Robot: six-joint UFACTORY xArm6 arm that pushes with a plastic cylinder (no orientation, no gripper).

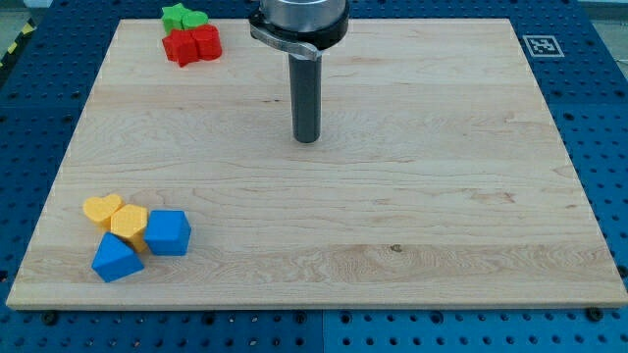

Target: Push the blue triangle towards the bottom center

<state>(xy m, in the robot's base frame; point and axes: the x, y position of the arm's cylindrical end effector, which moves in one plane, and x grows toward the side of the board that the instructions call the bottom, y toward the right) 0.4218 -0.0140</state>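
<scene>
**Blue triangle sits at the counter's lower left, my tip well away near the top centre**

The blue triangle (pixel 117 259) is a small solid wedge in bright, even blue, with a lighter top face and darker sides. It lies near the view's bottom left corner of the counter (pixel 392 196), the lowest piece of a tight cluster. Just to its right, and a little higher, is a blue block (pixel 168 232) of the same colour, with a more squared, angular shape. Above the triangle, touching or nearly touching both blue pieces, is a yellow block (pixel 129 223), and up and to the left of that is a yellow heart-shaped block (pixel 102 208).

My tip (pixel 307 139) rests on the pale wood a little above the middle of the board, slightly left of centre, well apart from every block. This arm has no fingers, only the straight dark rod, so nothing is held.

At the view's top left, two green blocks sit at the board's edge with red blocks (pixel 192 44) pressed together just below them; their exact shapes are hard to make out.

No readable writing shows. The only marking is a black-and-white square tag (pixel 541 45) on the blue surface just right of the counter's top right corner.
</scene>
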